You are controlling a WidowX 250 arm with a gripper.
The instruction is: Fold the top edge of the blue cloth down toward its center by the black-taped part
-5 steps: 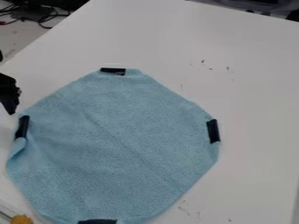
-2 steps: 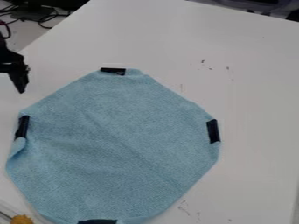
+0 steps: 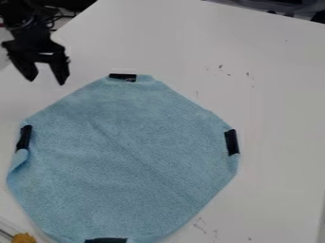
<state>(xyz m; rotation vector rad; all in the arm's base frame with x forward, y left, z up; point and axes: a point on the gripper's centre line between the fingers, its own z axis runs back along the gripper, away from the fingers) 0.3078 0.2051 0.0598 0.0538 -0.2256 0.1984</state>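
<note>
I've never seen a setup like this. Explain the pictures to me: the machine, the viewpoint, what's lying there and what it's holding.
The machine is a black robot arm, entering at the upper left. The view is from a fixed camera looking down at a slant on a white table. A light blue cloth lies spread out, with four dark strips, perhaps tape, at its edges. An orange-yellow object, partly cut off, shows at lower left. The tool has its two fingers apart and holds nothing.

Claw (image 3: 45, 81) farther into view (both fingers (image 3: 60, 71) now visible)
</note>
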